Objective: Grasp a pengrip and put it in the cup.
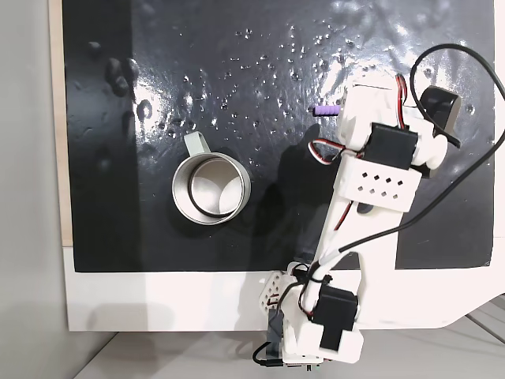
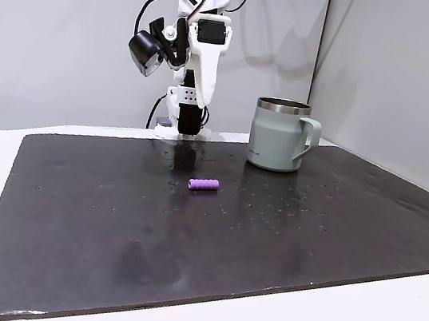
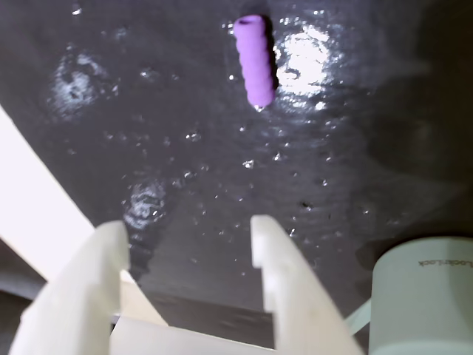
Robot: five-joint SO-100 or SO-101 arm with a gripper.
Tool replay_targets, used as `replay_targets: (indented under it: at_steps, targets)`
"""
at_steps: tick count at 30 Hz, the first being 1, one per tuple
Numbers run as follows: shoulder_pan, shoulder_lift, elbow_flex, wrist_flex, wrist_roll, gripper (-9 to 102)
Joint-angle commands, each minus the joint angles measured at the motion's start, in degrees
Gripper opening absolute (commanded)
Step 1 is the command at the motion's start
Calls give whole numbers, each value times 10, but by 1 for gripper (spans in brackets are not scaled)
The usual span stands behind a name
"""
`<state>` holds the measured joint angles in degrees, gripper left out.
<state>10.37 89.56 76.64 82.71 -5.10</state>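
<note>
The white arm (image 1: 359, 229) rises from its base at the mat's edge and folds downward. In the wrist view its gripper (image 3: 188, 237) hangs with both fingers spread, nothing between them.

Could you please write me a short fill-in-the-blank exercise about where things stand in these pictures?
1. The pengrip lies on the black mat and its colour is ____.
2. In the wrist view the fingers of the gripper stand ____, with nothing between them.
3. The cup stands upright, and inside it the overhead fixed view shows ____ pengrip.

Missing words: purple; open; no
</note>
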Motion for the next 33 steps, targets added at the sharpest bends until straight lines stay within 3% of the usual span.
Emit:
replay_targets:
  at_steps: [1,18,33]
  targets:
    - [-3,-45,-76,25,-11,18]
    - [18,-261,-178,-10,-40,18]
    - [-29,-347,-198,-26,-43,18]
